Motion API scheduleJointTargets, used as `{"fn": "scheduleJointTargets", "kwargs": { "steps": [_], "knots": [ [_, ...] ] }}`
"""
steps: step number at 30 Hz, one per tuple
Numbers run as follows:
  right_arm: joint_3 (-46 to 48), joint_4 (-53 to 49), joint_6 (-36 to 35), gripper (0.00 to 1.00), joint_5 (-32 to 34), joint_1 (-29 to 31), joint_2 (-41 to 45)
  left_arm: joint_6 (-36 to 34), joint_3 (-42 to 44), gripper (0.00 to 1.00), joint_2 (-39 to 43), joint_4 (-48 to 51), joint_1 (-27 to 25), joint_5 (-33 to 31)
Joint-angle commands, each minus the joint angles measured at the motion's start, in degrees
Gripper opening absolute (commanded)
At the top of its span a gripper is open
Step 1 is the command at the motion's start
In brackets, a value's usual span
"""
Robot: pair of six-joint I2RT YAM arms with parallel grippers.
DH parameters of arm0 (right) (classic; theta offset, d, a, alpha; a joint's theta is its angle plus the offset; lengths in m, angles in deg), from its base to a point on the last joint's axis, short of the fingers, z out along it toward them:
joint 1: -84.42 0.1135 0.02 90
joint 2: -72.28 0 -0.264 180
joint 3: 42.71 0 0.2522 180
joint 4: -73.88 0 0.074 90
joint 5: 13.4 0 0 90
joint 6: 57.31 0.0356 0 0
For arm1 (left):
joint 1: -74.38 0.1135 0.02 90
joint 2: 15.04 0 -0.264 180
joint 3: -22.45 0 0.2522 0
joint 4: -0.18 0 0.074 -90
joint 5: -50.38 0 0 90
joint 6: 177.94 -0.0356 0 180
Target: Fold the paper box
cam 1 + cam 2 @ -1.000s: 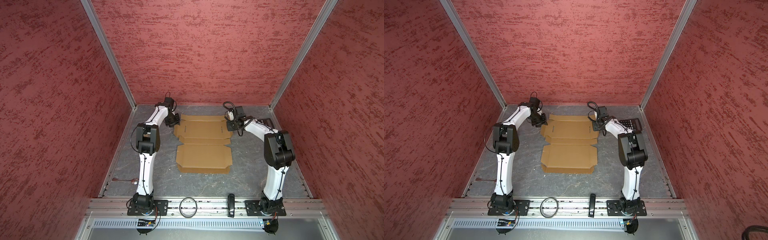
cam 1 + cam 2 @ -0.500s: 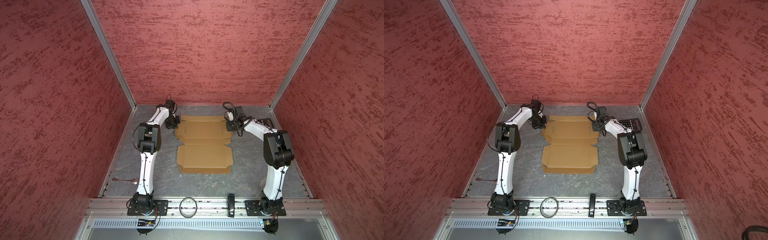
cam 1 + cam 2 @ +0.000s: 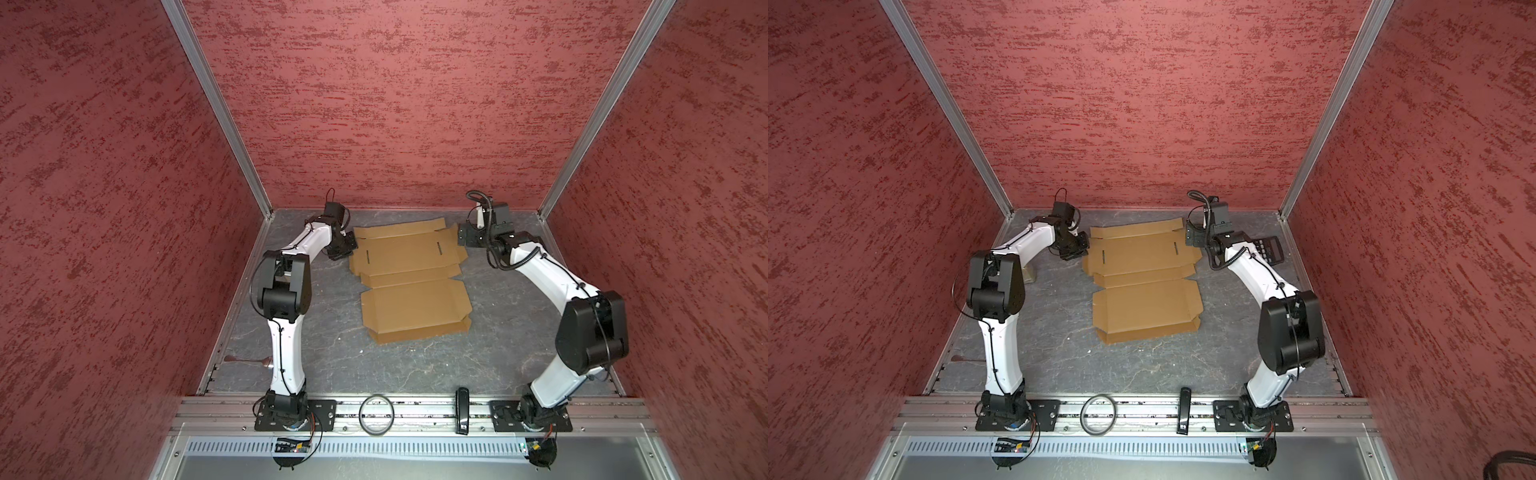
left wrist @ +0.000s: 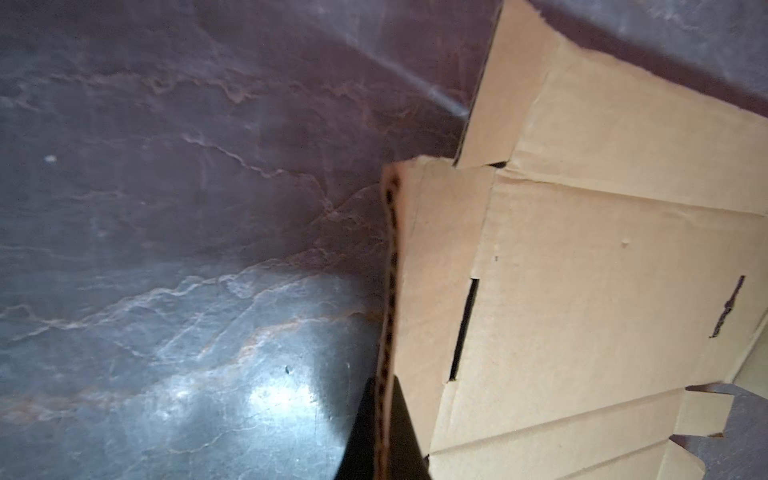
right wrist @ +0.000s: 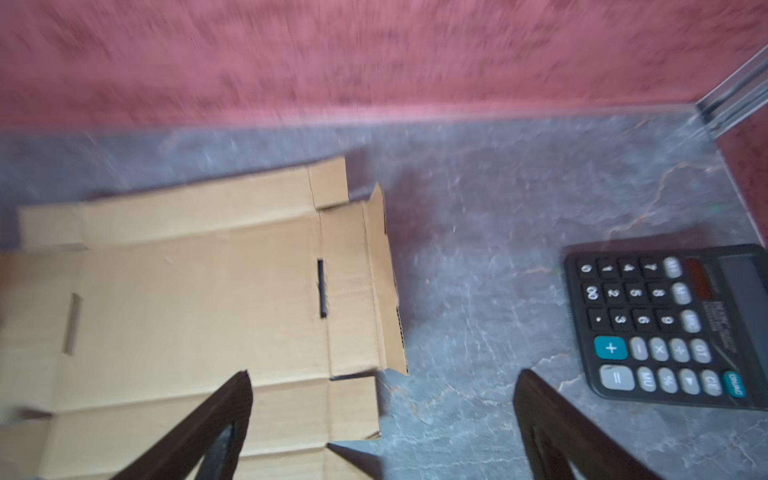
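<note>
Bare grey marbled tabletop [image 5: 478, 291] lies open between the spread jaws of the right tool [image 5: 384, 374]. Inboard of it, the raised side flap of the flat brown corrugated cardboard box sheet [image 5: 199, 299] blocks passage; outboard sits a black desk calculator [image 5: 665, 328]. The left tool [image 4: 382, 415] pinches the opposite flap, with clear tabletop on its outer side.

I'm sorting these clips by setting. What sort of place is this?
Probably a purpose-built robot test booth, not a home or shop: red textured walls close in three sides, two arms are bolted to a metal rail at the front, and a paper box lies on the grey table.
</note>
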Motion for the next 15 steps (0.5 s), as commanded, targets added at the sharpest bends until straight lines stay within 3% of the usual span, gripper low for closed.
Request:
{"fn": "scheduleJointTargets", "kwargs": {
  "steps": [1,5,8,15],
  "knots": [
    [-0.7,-1.6,9.7,0.99,-3.3,-0.3,1.0,1.9,3.6,0.0,3.7,-8.4,-0.2,-1.3],
    [3.6,2.7,26.0,0.81,-12.8,0.0,3.3,2.9,9.7,0.0,8.0,-14.1,-0.9,-2.8],
    [8.4,9.4,37.3,0.74,-14.5,2.1,4.9,3.1,15.5,0.0,11.8,-19.5,-2.6,-5.1],
    [12.3,18.9,54.3,0.75,-13.0,7.4,5.6,1.1,27.8,0.0,20.8,-29.8,-7.5,-11.1]
  ]
}}
